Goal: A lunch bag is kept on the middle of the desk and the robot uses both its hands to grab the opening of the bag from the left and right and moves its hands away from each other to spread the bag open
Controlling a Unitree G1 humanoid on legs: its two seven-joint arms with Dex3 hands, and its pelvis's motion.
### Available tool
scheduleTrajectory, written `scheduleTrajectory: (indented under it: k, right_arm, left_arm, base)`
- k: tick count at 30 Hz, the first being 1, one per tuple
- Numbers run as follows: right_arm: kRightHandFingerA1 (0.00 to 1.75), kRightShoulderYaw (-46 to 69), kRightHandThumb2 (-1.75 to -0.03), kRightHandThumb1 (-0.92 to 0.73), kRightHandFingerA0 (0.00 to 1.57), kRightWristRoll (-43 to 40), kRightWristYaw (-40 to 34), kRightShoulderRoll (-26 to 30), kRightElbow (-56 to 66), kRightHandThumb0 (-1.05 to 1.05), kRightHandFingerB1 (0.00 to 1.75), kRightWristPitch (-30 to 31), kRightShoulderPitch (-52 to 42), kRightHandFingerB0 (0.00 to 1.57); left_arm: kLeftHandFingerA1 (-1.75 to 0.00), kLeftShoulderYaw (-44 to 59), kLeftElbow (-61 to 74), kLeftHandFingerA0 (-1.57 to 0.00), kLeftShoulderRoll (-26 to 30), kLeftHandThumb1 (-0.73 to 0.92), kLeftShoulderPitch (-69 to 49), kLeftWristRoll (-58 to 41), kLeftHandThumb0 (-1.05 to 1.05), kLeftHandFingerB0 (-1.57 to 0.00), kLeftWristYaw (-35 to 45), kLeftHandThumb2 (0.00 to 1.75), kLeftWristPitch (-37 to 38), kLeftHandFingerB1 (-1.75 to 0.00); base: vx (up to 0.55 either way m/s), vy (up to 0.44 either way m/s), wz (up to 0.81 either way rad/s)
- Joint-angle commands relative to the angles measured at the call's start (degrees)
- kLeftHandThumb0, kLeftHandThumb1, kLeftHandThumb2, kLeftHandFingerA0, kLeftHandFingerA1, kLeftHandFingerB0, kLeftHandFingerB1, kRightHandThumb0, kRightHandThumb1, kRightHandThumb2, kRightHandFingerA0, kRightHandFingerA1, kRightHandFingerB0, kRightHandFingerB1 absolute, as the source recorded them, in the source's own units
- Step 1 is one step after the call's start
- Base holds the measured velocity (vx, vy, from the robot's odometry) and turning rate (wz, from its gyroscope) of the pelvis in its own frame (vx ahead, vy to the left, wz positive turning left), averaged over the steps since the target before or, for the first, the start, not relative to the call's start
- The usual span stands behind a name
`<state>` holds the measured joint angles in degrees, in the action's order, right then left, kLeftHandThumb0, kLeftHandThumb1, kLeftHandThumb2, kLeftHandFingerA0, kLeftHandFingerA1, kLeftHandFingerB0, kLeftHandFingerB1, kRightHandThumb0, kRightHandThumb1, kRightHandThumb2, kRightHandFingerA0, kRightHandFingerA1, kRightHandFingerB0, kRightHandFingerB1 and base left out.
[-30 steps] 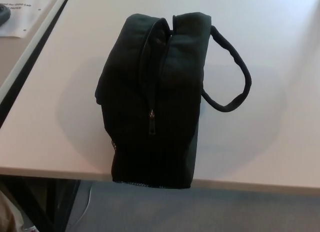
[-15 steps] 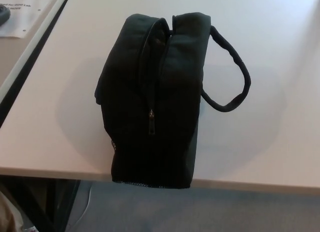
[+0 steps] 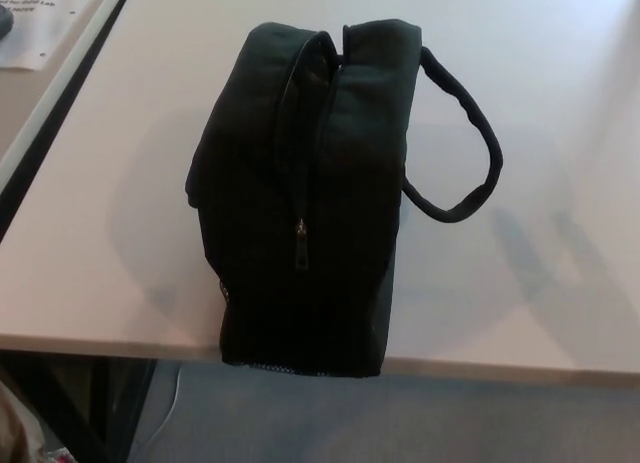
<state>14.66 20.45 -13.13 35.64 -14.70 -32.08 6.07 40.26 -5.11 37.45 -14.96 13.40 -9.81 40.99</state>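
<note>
While neither robot hand shows anywhere in the head view, so that nothing can be said of whether either is spread or closed, the lunch bag (image 3: 300, 193) stands alone near the front edge of the counter (image 3: 520, 303), its near end reaching or slightly overhanging that edge. It is black and soft-sided, and its zipper line (image 3: 305, 133) runs along the top from the far end toward the robot, with the zipper pull (image 3: 301, 241) hanging partway down the near end. At the far end the two sides appear to gape a little, though the dark fabric makes it hard to tell how much of the zip is undone. A carry strap (image 3: 470, 153) loops out over the counter on the robot's right. Some papers (image 3: 35, 23) lie on another surface at far left.

The grab has not begun, judging by the untouched bag. To do it well, each hand should come in from its own side and pinch the top lip just beside the zipper, left on the left flap, right on the right. The right should stay clear of the strap. Both should then pull apart evenly, so the bag does not slide off the front edge.
</note>
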Motion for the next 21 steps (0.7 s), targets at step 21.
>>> scheduleTrajectory:
  k: [21]
  right_arm:
    - [0.35,-41.44,-0.55,-0.51,0.30,28.48,1.54,-10.12,-37.59,-0.29,0.31,-5.73,64.00,0.16]
  left_arm:
    - [-0.59,-55.09,-10.22,-0.33,8.59,0.33,58.23,62.35,-0.03,-0.14,-38.53,0.89,11.86,-0.52]
  base:
    - [0.00,0.000,0.00]
